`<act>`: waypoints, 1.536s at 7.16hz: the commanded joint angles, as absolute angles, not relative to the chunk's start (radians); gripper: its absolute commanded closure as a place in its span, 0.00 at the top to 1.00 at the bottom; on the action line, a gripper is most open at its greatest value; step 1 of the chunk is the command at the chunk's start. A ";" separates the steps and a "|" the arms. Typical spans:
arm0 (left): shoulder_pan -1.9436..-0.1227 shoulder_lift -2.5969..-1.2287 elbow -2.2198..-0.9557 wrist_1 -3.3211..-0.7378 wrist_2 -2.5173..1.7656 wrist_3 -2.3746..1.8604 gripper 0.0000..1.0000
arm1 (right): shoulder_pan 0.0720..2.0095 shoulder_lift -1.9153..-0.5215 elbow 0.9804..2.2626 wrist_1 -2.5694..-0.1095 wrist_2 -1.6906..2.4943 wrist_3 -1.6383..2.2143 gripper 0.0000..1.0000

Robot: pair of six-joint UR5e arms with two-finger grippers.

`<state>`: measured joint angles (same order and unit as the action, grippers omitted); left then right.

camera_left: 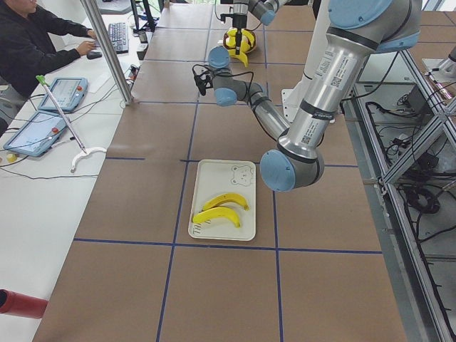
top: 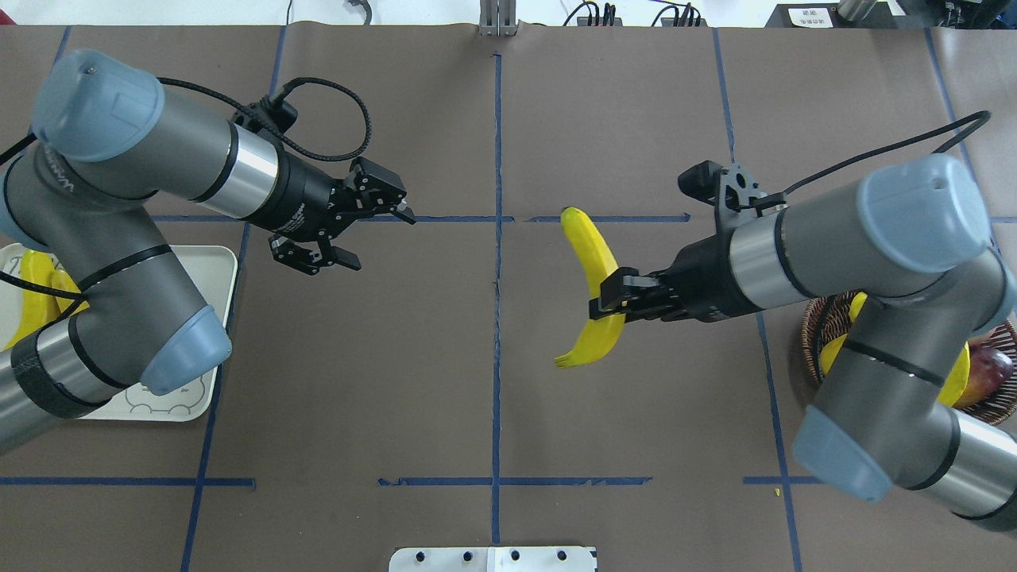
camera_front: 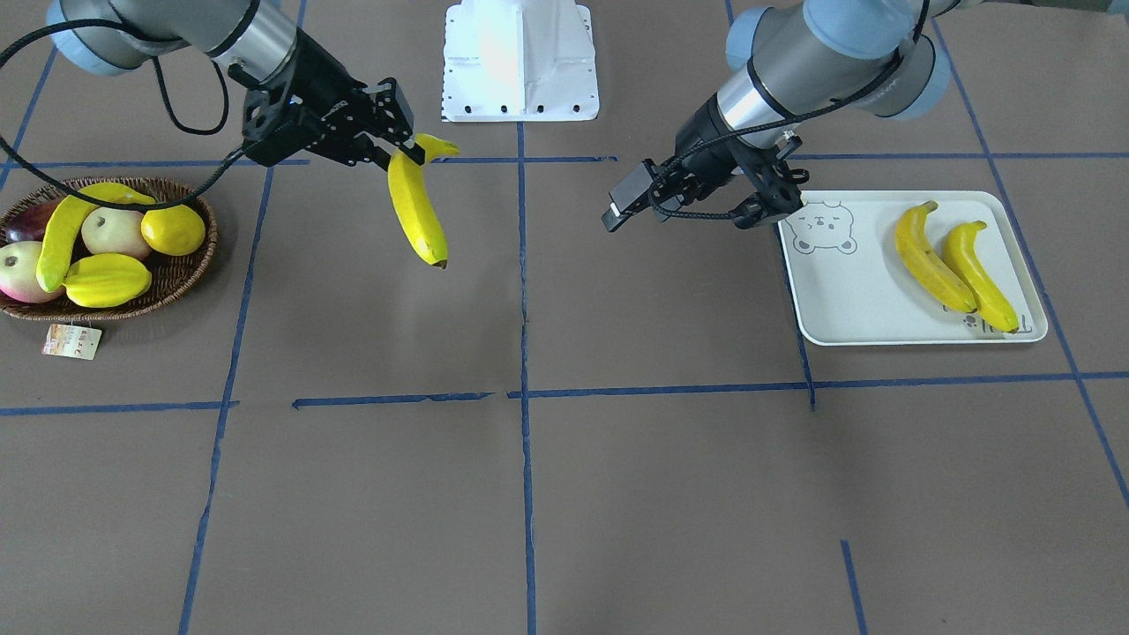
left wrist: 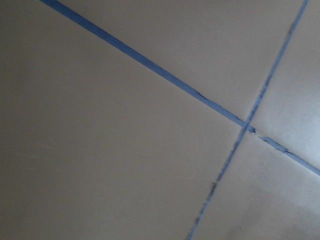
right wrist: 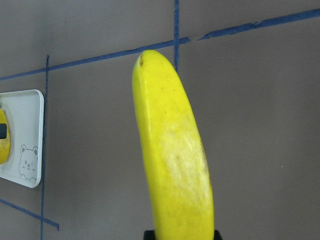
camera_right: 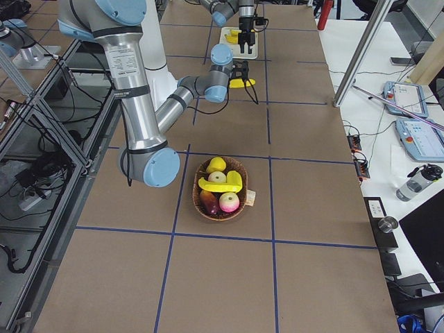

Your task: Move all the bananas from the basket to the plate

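The black fingers (top: 613, 281) of the right gripper (top: 608, 298) pinch a long curved glossy yellow banana (top: 592, 262) near its stem end, holding it in the air over the brown paper table (camera_front: 617, 494), just on the basket's side of the centre line. The left gripper (top: 381, 238) has its fingers spread around nothing, facing that banana from across the line. Behind it, two more yellow bananas (camera_front: 926, 256) (camera_front: 975, 273) lie side by side on the pale rectangular bear-printed plate (camera_front: 847, 300), and a fourth banana (camera_front: 62, 238) lies in the dark brown woven wicker basket (camera_front: 176, 282) among other fruit.

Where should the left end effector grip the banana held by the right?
Probably the banana, along its free length between the right end effector near the stem and the dark tip. It hangs above the table, so the open left end effector can come sideways across its width.
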<state>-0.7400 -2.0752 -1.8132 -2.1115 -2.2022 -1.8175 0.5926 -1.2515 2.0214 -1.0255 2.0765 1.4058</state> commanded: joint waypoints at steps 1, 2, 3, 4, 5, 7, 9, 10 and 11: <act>-0.686 -2.138 -1.812 -2.118 -2.160 -1.838 0.95 | 0.474 -1.104 2.022 -1.177 1.941 1.424 0.03; -0.640 -2.170 -1.806 -2.118 -2.095 -1.839 0.95 | 0.436 -1.076 2.022 -1.204 1.886 1.424 0.03; -0.628 -2.183 -1.798 -2.118 -2.074 -1.839 0.95 | 0.419 -1.068 2.020 -1.206 1.872 1.424 0.03; -0.623 -2.195 -1.793 -2.118 -2.074 -1.839 0.95 | 0.410 -1.063 2.019 -1.206 1.867 1.425 0.03; -0.609 -2.201 -1.783 -2.118 -2.072 -1.839 0.92 | 0.408 -1.063 2.019 -1.206 1.867 1.425 0.03; -0.597 -2.207 -1.770 -2.120 -2.072 -1.838 0.81 | 0.408 -1.063 2.022 -1.206 1.868 1.425 0.03; -0.589 -2.206 -1.767 -2.118 -2.074 -1.836 0.78 | 0.408 -1.063 2.023 -1.206 1.868 1.425 0.03; -0.584 -2.204 -1.767 -2.120 -2.074 -1.836 0.77 | 0.408 -1.063 2.023 -1.206 1.868 1.425 0.03; -0.584 -2.204 -1.769 -2.120 -2.074 -1.836 0.62 | 0.408 -1.065 2.023 -1.206 1.868 1.424 0.03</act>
